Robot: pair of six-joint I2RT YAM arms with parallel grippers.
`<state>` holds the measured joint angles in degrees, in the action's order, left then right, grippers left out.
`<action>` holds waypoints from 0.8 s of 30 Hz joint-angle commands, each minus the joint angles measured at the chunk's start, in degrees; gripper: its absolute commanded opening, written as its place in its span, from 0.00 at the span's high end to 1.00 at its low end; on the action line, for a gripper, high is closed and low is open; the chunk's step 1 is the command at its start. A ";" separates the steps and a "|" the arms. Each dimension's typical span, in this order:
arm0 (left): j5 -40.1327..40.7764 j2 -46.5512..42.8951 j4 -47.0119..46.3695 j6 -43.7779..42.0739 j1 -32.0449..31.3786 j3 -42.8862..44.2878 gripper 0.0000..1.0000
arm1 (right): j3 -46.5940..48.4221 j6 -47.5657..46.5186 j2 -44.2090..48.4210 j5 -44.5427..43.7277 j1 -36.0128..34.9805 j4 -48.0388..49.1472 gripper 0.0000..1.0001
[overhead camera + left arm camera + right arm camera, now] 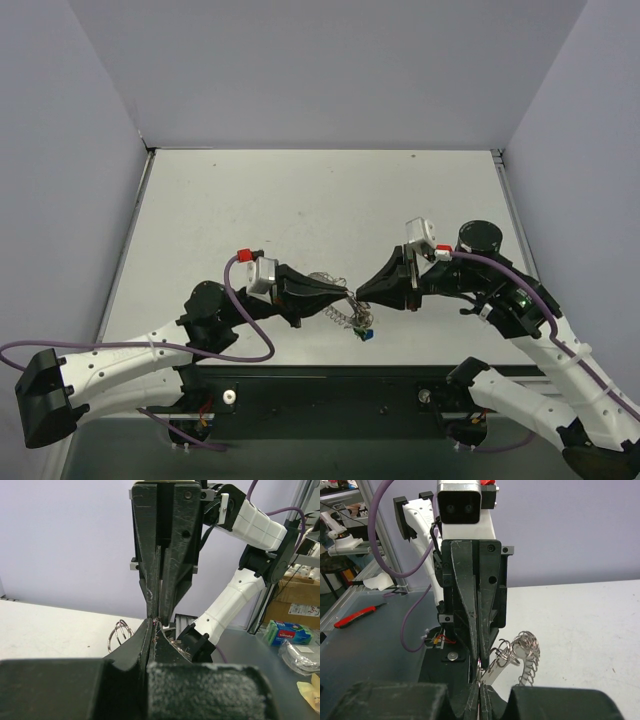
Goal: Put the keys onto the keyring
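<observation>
Left gripper: jaws closed, seemingly pinching the keyring. Right gripper: jaws closed, tip to tip with it, hold unclear. Keys hang just below, by the surface's near edge. Bare surface far, left and right.

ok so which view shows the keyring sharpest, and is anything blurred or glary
Top external: even soft light, no glare, but the keyring is tiny. Left wrist: the left fingers are out of focus, only a few loops of ring show. Right wrist: sharpest on the ring's coils, though the right fingers blur.
</observation>
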<state>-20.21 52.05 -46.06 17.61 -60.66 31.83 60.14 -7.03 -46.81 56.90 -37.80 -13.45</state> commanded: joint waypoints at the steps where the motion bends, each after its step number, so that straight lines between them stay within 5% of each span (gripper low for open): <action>1: -0.27 -0.55 -5.26 0.59 0.20 2.27 1.00 | 2.26 -0.09 -0.30 3.74 0.18 2.56 0.98; 24: -1.59 -0.46 -9.57 1.55 0.19 2.35 1.00 | 1.30 -4.31 -4.17 4.88 0.18 -3.77 1.00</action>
<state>-21.50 52.18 -46.13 17.89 -60.60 31.83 60.45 -8.62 -49.76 59.29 -37.80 -15.49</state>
